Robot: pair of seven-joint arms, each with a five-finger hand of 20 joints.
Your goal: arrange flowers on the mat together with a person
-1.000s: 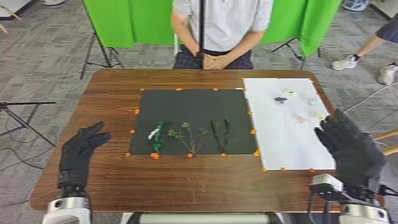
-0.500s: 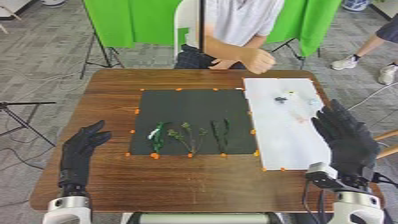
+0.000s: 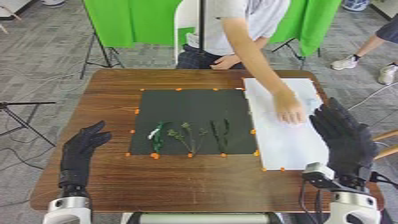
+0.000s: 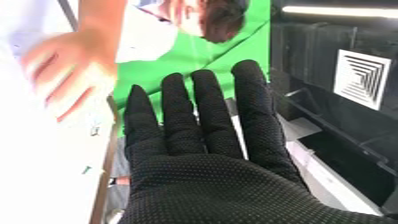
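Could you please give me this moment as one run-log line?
Person's bare hand over white rectangular sheet | robot's black-gloved right hand open near sheet | black-gloved left hand mostly curled | green leafy sprigs on dark square mat

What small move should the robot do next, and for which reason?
Probably it should draw its right hand slightly back: that hand hovers near the edge of the white sheet, and the person's hand is reaching over the same sheet, close by.

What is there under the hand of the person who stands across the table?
Under the person's hand I see the white paper. The part directly below the palm and fingers is covered, so I cannot tell which flower, if any, lies there.
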